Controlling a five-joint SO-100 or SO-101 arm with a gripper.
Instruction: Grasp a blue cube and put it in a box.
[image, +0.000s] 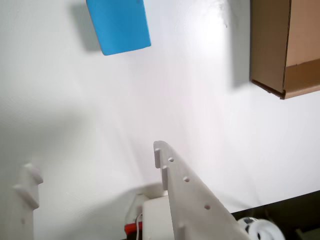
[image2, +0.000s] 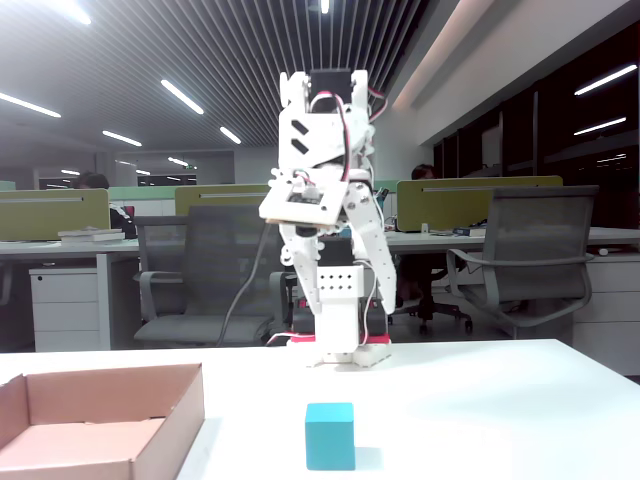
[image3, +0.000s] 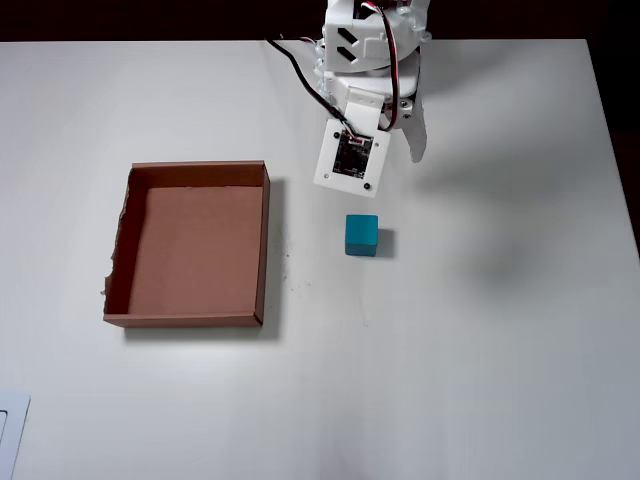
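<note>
Step in hand: the approach, judged from the layout; nothing is grasped yet.
End effector (image: 95, 167): its two white fingers stand spread apart in the wrist view, with bare counter between them and nothing pinched. In the overhead view the arm reaches out from the far edge of the counter, tilted down toward the work area.
Blue cube (image3: 362, 235): sits flat on the white counter (image3: 480, 330), near the middle and a little toward the far edge, just in front of the arm's head. In the wrist view it lies at the top of the picture (image: 119, 24), well ahead of the fingertips and not between them. In the fixed view it stands square and upright (image2: 330, 436), apart from the box.
Box (image3: 262, 245): open side up, toward the left edge of the counter in the overhead view, empty, with one ragged wall on the side away from the cube. The cube lies near its right wall but does not touch it.
Why so placed: the gap between cube and box likely leaves the fingers room to close on the cube without striking cardboard.
Next move calls for: bringing the open fingers forward and down so that they straddle the cube.
Risk: a slanted approach could push the cube instead of gripping it.
</note>
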